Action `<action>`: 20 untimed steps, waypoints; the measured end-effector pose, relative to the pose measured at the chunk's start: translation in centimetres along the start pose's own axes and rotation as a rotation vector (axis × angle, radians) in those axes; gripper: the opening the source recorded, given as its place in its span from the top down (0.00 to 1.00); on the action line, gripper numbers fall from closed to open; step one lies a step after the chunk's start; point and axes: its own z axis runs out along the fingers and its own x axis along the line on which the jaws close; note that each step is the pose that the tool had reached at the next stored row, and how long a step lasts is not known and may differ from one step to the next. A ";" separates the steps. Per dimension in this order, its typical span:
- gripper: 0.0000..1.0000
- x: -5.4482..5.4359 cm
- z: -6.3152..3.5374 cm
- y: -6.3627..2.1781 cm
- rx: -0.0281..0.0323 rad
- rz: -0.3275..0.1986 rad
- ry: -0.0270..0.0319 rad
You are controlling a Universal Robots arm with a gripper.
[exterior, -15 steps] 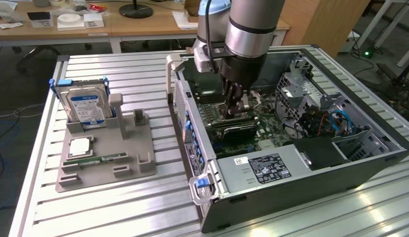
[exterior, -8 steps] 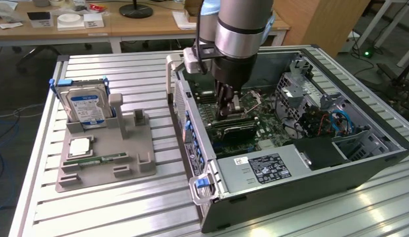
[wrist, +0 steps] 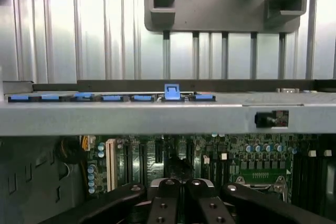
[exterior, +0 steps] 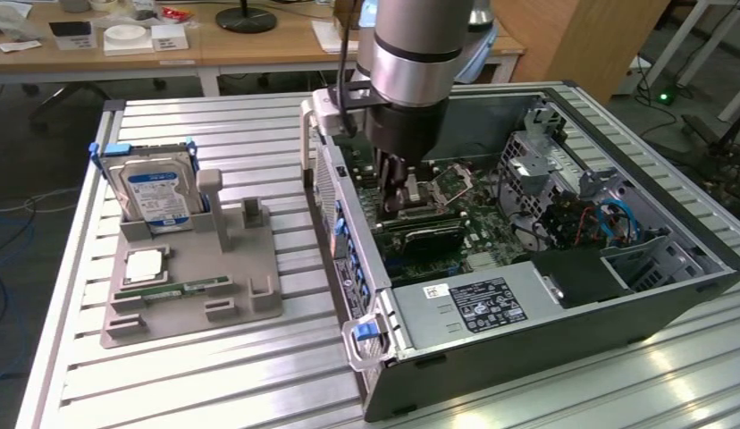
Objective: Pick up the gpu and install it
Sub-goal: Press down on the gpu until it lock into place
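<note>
1. A ribbed metal worktop (exterior: 227, 375) carries everything in the scene; behind its far edge stand wooden desks with small items.
2. An open computer case (exterior: 525, 268) lies on its side along the edge of the worktop at the exterior view's right, its green motherboard (exterior: 466, 214) facing up.
3. The robot arm (exterior: 412, 54), a thick silver and black column, reaches down from above into the case, close to the case wall that faces the middle of the worktop.
4. A grey parts holder (exterior: 191, 286) sits on the worktop near the edge at the exterior view's left, well apart from the case.
5. A silver hard drive (exterior: 155, 192) with a blue and white label stands upright in the holder's far end.
6. The gpu (exterior: 420, 234), a dark flat card, sits on the motherboard inside the case, directly beneath the arm's tip; whether it is fully seated cannot be told.
7. The end effector (wrist: 182, 203) is clenched, its two black fingers (wrist: 163, 205) pressed together just above the motherboard, right at the gpu; it does not grip the card.
8. A narrow green memory stick (exterior: 173, 289) lies flat in the holder's near part.
9. Blue clips (wrist: 171, 92) line the top of the case wall in the wrist view.
</note>
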 end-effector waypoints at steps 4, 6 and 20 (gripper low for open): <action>0.89 0.0 0.13 0.85 0.0000 -0.005 0.0002; 0.89 0.0 0.44 0.92 -0.0004 -0.009 0.0007; 0.89 0.1 1.56 1.77 -0.0012 -0.018 0.0004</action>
